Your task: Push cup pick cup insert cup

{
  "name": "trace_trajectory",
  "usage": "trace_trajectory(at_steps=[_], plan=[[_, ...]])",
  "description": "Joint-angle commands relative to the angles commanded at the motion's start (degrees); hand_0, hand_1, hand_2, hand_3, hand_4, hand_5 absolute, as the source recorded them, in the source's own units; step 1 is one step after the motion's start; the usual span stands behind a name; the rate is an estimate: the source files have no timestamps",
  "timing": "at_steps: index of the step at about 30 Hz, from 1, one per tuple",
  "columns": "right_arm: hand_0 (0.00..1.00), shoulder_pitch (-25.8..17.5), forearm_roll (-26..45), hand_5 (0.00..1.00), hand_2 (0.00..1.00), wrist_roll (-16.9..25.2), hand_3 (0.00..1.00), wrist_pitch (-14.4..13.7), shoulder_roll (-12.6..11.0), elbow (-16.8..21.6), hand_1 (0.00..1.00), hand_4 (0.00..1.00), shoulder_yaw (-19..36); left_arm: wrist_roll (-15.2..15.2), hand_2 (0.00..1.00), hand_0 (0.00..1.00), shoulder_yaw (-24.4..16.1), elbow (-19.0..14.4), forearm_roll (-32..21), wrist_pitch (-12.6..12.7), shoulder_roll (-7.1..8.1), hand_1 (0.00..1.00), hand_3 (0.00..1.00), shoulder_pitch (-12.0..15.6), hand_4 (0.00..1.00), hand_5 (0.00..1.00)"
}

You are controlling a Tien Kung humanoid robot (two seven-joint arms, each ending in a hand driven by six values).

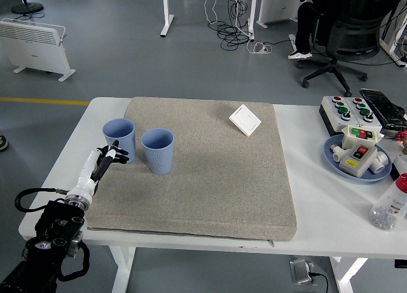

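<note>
Two light blue cups stand upright side by side on the grey mat (216, 178) at its left. The left cup (119, 136) is at the mat's left edge, the right cup (158, 150) just beside it. My left hand (109, 157) reaches in from the lower left, its black fingers spread and holding nothing, just below and in front of the left cup, close to its base. My right arm is out of view.
A small white square card (245, 120) lies at the mat's far right. On the table's right are a button box (349, 109), a blue plate (334, 158) with a switch unit, and a plastic bottle (389, 207). An office chair stands beyond.
</note>
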Motion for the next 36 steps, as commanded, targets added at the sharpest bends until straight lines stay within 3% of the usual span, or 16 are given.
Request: trace_trajectory(at_steps=[8,9,14,15,18,20,21,27,32,33,36], plan=[[0.765,-0.1,-0.1,0.476,0.709,0.1,0.569,0.0,-0.1,0.0,0.671,0.110,0.5,0.1,0.466,0.687,7.1,-4.9,-8.2,0.7,0.00,0.499,0.457,2.9,0.552,0.998],[0.764,-0.2,-0.2,0.475,0.710,0.0,0.569,0.0,-0.2,0.0,0.671,0.110,0.7,0.2,0.465,0.609,8.8,-6.5,-10.0,0.8,0.00,0.490,0.456,3.8,0.551,0.998],[0.764,-0.3,-0.5,0.475,0.710,0.1,0.569,0.0,-0.2,0.0,0.671,0.110,1.2,0.8,0.465,0.609,12.5,-12.3,-13.3,1.5,0.00,0.490,0.456,7.0,0.551,0.998],[0.764,-0.3,-0.5,0.474,0.705,0.1,0.569,0.0,-0.2,0.0,0.671,0.110,1.3,0.9,0.459,0.508,12.6,-13.2,-13.5,1.6,0.00,0.477,0.455,7.5,0.552,0.998],[0.764,-0.3,-0.6,0.474,0.705,0.1,0.569,0.0,-0.2,0.0,0.671,0.110,1.5,1.4,0.459,0.508,13.2,-17.3,-14.1,2.1,0.54,0.477,0.455,9.8,0.552,0.998],[0.764,-0.3,-0.5,0.474,0.705,0.1,0.569,0.0,-0.2,0.0,0.671,0.110,1.6,2.1,0.459,0.508,13.6,-20.6,-14.3,2.4,1.87,0.477,0.455,11.8,0.552,0.998],[0.764,-0.3,-0.4,0.474,0.706,0.1,0.569,0.0,-0.2,0.0,0.671,0.110,1.6,2.4,0.452,0.361,13.8,-22.8,-14.4,2.5,2.75,0.455,0.452,13.0,0.550,0.998],[0.764,-0.2,0.0,0.474,0.705,0.2,0.569,-0.1,-0.3,0.0,0.671,0.110,2.0,3.9,0.453,0.334,13.6,-36.2,-13.8,2.9,7.74,0.459,0.452,16.8,0.582,0.998],[0.764,-0.2,-0.1,0.474,0.705,0.2,0.569,-0.1,-0.4,0.0,0.671,0.110,2.1,6.7,0.453,0.334,12.8,-45.4,-11.2,2.3,11.58,0.459,0.452,14.7,0.582,0.998],[0.764,-0.2,-0.1,0.474,0.705,0.2,0.569,-0.1,-0.4,0.0,0.671,0.110,2.1,7.0,0.529,0.487,12.7,-45.9,-11.0,2.2,11.75,0.541,0.539,14.5,0.767,0.880],[0.764,-0.2,0.0,0.474,0.705,0.1,0.569,-0.1,-0.5,0.0,0.671,0.110,2.0,12.8,0.529,0.487,12.5,-48.8,-6.3,-0.9,13.81,0.541,0.539,11.0,0.767,0.880]])
